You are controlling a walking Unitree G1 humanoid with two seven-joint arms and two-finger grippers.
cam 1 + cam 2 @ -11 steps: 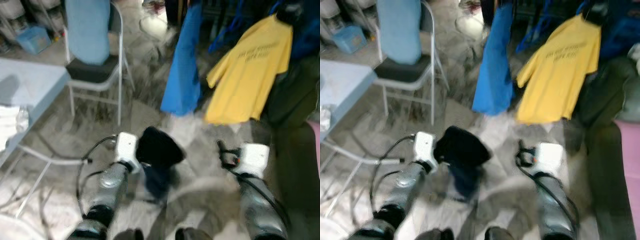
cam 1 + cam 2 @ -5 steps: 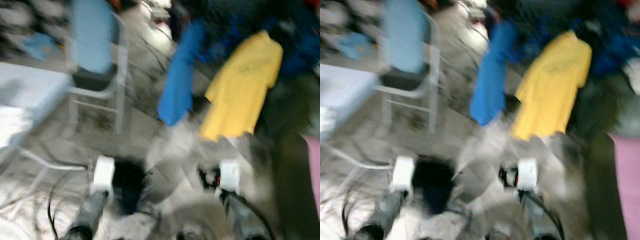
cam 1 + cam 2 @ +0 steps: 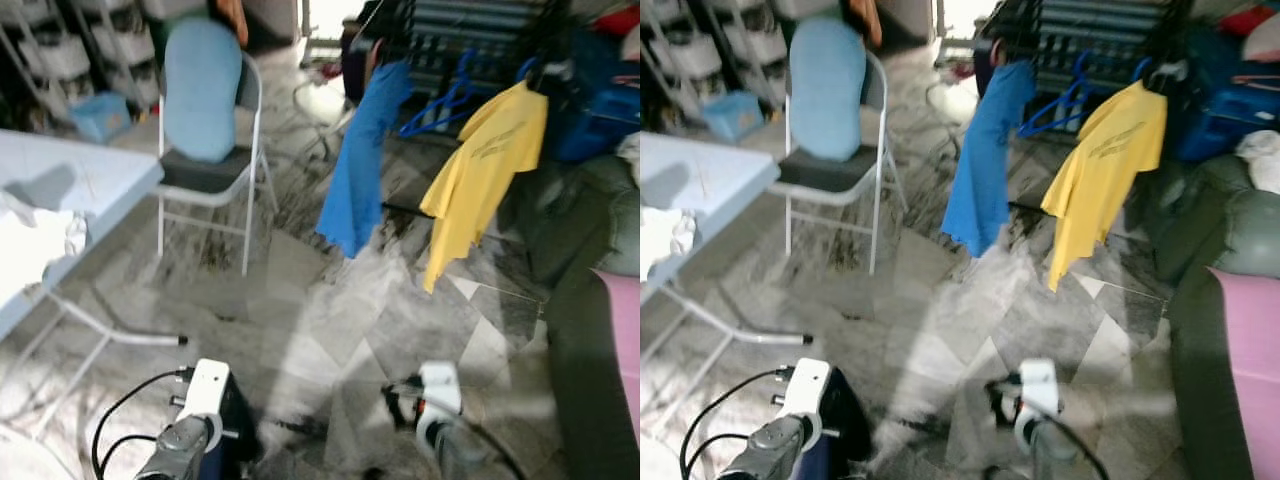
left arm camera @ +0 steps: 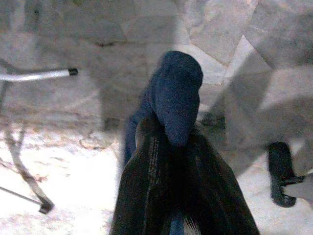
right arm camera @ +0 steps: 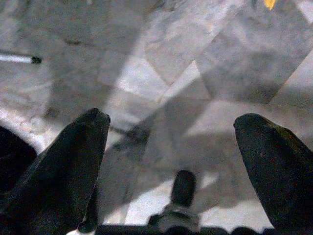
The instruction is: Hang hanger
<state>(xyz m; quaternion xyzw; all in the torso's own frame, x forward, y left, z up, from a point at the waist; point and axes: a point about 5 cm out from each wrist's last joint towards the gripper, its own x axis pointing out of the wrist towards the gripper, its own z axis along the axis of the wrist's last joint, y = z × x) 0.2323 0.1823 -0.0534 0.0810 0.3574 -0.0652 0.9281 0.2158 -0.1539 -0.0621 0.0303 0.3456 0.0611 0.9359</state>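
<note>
My left gripper [image 4: 175, 139] is shut on a dark blue garment [image 4: 177, 93], which stands up between the fingers [image 4: 146, 186] over the tiled floor. I cannot make out a hanger inside it. In the left eye view the same garment [image 3: 238, 432] shows as a dark bundle beside my left wrist at the bottom edge. My right gripper [image 5: 172, 117] is open above the floor, with nothing between its fingers [image 5: 63, 166]. Farther ahead, a blue garment [image 3: 360, 160] and a yellow T-shirt [image 3: 485, 165] hang from a clothes rack, with blue hangers [image 3: 440, 100] between them.
A folding chair [image 3: 205, 130] with a light blue cushion stands ahead on the left. A white table [image 3: 70, 190] with cloth on it is at the left. A dark green sofa [image 3: 590, 300] and a pink cover [image 3: 625, 340] line the right. Shelving stands at the back.
The whole picture has shifted and sharpened, so the camera moved; both arms now sit lower in the picture. The left gripper still holds the dark garment.
</note>
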